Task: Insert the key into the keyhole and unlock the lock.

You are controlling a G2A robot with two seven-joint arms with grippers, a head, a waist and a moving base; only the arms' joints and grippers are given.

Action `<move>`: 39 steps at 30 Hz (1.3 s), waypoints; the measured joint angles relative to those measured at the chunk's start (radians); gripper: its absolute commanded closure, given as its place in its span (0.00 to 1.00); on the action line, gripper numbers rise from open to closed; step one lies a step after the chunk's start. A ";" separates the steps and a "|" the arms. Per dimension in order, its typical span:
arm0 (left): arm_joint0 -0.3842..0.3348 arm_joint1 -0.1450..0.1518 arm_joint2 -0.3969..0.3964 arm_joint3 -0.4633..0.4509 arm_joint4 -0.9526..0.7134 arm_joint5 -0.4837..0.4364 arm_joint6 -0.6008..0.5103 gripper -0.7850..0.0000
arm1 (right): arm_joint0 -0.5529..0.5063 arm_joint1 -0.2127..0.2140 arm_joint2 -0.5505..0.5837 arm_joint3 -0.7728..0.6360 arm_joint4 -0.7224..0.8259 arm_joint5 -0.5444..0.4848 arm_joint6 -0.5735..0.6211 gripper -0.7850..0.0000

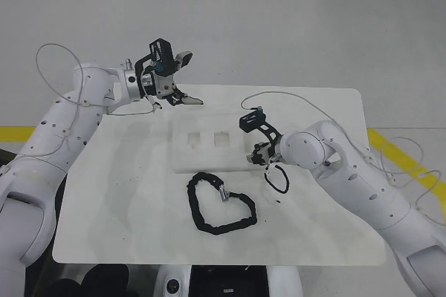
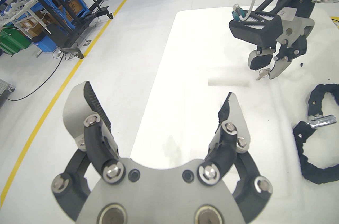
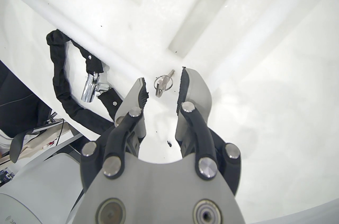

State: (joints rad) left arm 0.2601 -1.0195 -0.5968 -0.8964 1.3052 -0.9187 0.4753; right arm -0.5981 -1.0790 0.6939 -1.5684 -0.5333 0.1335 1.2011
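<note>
Okay, far left first: the white tabletop (image 1: 119, 223) carries a white foam tray with two rectangular recesses (image 1: 208, 157) at its middle. That tray's near edge runs between the two task items, a low step of foam. The right arm leans in over the tray's right end.

On to the jaws. The left gripper (image 2: 159, 92) hangs over the table's far-left edge. It's spread wide, with the ribbed black pads (image 2: 91, 100) facing each other and nothing between them. Well across, the right gripper (image 3: 163, 74) points down at the tray's near right corner. Its jaws are partly open, straddling the small silver key with a ring through its head (image 3: 162, 84). I can't see either pad pressing on the metal.

That key stands up out of the foam just short of the nearer recess. The black fabric-sleeved chain lock (image 3: 58, 82) sits on the table just beside the tray's near edge, curled in a heart-shaped loop. Both ends of the chain meet at its chrome cylinder (image 3: 89, 89). The keyhole itself can't be made out.
</note>
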 measured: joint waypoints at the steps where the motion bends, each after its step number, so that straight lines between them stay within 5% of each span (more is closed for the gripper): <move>1: 0.000 0.000 0.000 0.000 0.000 0.000 0.000 0.00 | 0.000 -0.001 0.001 0.002 -0.001 0.001 0.000 0.77; 13: 0.000 0.000 0.000 0.000 0.000 0.000 0.000 0.00 | -0.010 -0.007 0.018 -0.007 -0.025 0.017 0.019 0.96; 39: 0.000 0.000 0.000 0.000 0.000 0.000 0.000 0.00 | -0.016 -0.022 0.035 -0.068 -0.132 0.079 0.075 1.00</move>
State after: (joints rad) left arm 0.2601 -1.0195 -0.5968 -0.8964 1.3052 -0.9187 0.4753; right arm -0.6143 -1.1011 0.7287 -1.6362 -0.6656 0.2123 1.2757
